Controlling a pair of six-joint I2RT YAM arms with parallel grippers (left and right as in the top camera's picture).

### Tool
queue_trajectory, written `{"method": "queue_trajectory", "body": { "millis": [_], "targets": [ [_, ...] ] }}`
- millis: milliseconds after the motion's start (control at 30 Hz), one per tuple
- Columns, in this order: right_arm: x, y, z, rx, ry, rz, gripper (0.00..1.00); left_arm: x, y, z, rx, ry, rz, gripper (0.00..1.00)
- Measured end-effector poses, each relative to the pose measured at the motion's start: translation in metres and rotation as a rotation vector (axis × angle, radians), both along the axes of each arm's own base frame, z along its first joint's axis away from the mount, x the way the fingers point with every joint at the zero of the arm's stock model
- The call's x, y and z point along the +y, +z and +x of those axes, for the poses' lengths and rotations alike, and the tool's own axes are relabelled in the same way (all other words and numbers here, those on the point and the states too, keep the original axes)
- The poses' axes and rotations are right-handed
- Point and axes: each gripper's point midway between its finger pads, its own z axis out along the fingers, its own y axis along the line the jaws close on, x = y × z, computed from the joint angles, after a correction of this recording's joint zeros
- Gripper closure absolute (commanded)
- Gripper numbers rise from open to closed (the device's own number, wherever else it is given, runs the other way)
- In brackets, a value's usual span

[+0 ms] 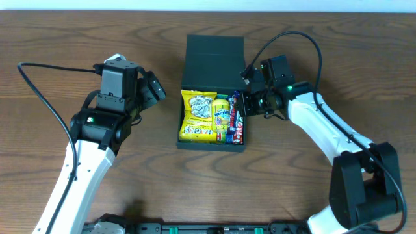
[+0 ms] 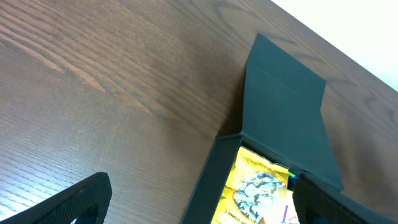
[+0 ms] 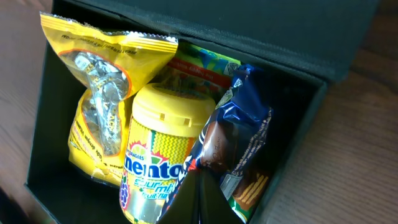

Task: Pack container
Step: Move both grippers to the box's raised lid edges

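Note:
The dark teal container [image 1: 211, 144] sits mid-table with its flap lid [image 1: 214, 55] laid open at the back. Inside lie a yellow snack packet [image 1: 197, 116], a yellow Mentos bottle [image 1: 221, 117] and a blue and red chocolate packet [image 1: 237, 118]. My right gripper [image 1: 249, 99] is at the box's right rim. In the right wrist view its fingers [image 3: 200, 193] are shut together, their tips against the blue packet [image 3: 239, 137], next to the bottle [image 3: 163, 143]. My left gripper [image 1: 156, 91] is open and empty, left of the box. In the left wrist view [image 2: 199, 186] it faces the container's wall [image 2: 208, 180].
The wood table [image 1: 78, 39] carries only the container. Black cables run from both arms, one over the left side [image 1: 45, 97] and one looping above the right arm [image 1: 305, 42]. The table's far edge shows in the left wrist view [image 2: 348, 37].

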Motion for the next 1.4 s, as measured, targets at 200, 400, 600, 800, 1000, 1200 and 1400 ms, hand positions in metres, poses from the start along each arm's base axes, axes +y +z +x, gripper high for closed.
{"method": "queue_trajectory", "body": {
  "millis": [200, 400, 600, 800, 1000, 1200, 1400],
  "targets": [
    [0.0, -0.002, 0.0, -0.001, -0.007, 0.005, 0.99, 0.0, 0.0, 0.0, 0.0, -0.002, 0.002, 0.05],
    [0.0, -0.003, -0.001, 0.001, -0.007, 0.005, 0.98, 0.0, 0.0, 0.0, 0.0, -0.002, 0.002, 0.06],
    [0.002, -0.008, -0.002, 0.023, -0.002, 0.012, 0.99, 0.0, 0.0, 0.0, 0.0, -0.002, 0.002, 0.06],
    [0.004, -0.012, -0.003, 0.043, 0.006, 0.024, 0.99, 0.0, 0.0, 0.0, -0.001, -0.016, 0.015, 0.06],
    [-0.005, -0.003, -0.016, 0.097, -0.01, -0.017, 0.99, 0.0, 0.0, 0.001, -0.005, -0.031, 0.03, 0.02],
    [-0.035, 0.096, 0.011, -0.198, -0.105, 0.014, 0.99, 0.0, -0.017, 0.021, 0.005, -0.028, 0.065, 0.8],
    [-0.099, 0.097, 0.038, -0.218, -0.321, -0.074, 0.98, -0.008, -0.078, 0.066, 0.062, -0.025, 0.096, 0.94]
  ]
}}
